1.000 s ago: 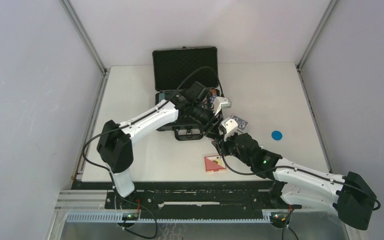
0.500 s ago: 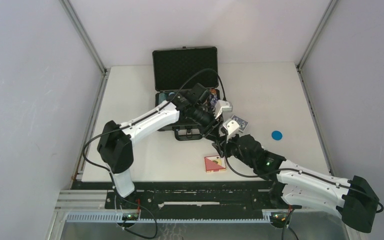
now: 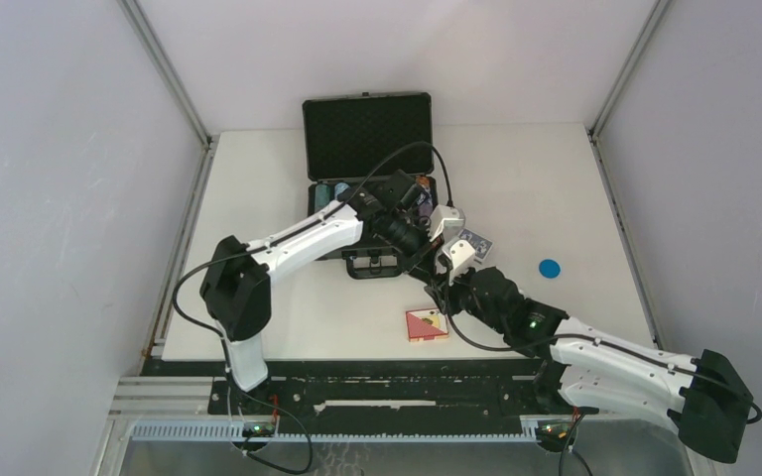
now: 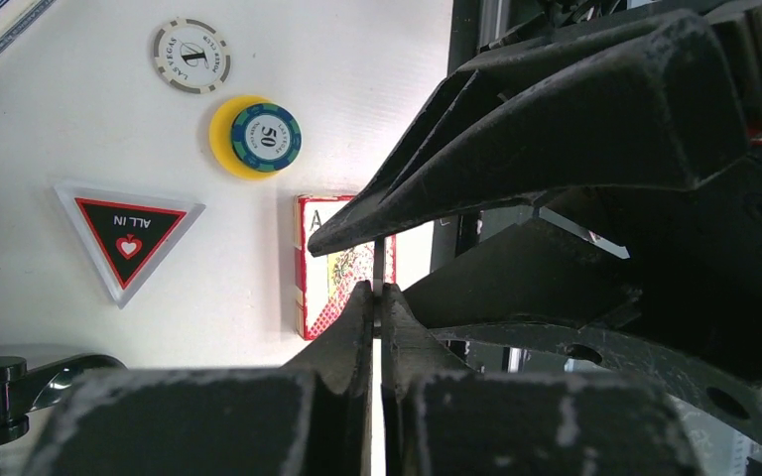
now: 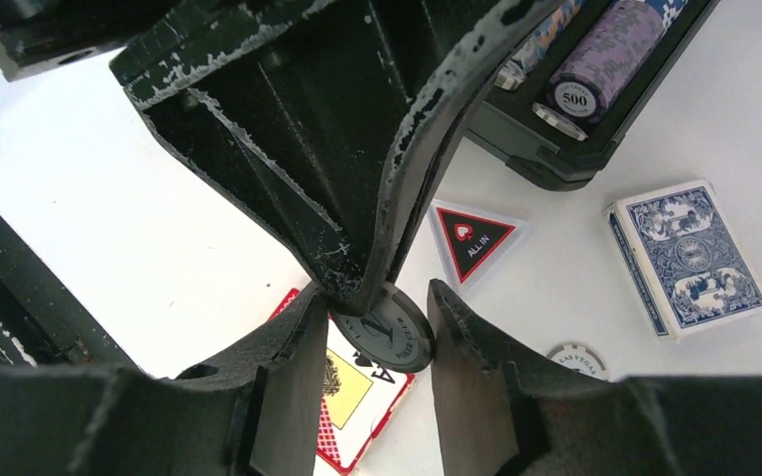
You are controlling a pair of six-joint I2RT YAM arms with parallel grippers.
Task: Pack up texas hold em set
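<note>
The black briefcase (image 3: 367,134) lies open at the back, with chip rows (image 5: 595,69) in its base. Both grippers meet in mid-air in front of it on one grey poker chip (image 5: 397,337). My right gripper (image 5: 377,295) holds the chip by its rim. My left gripper (image 4: 378,290) is shut on the chip's faces; in that view the chip shows edge-on (image 4: 378,263). In the top view the left gripper (image 3: 431,264) and the right gripper (image 3: 443,286) touch. The red deck (image 3: 427,324) lies under them and the blue deck (image 3: 474,241) is beside the case.
On the table lie an ALL IN triangle (image 4: 127,238), a yellow button with a 50 chip on it (image 4: 255,136), a grey Las Vegas chip (image 4: 191,56) and a blue round disc (image 3: 550,268). The case handle (image 4: 30,382) sticks out towards the arms.
The left wrist has moved a little right and nearer, closing in on the right gripper. The right arm has shifted slightly right. The decks and buttons have not moved.
</note>
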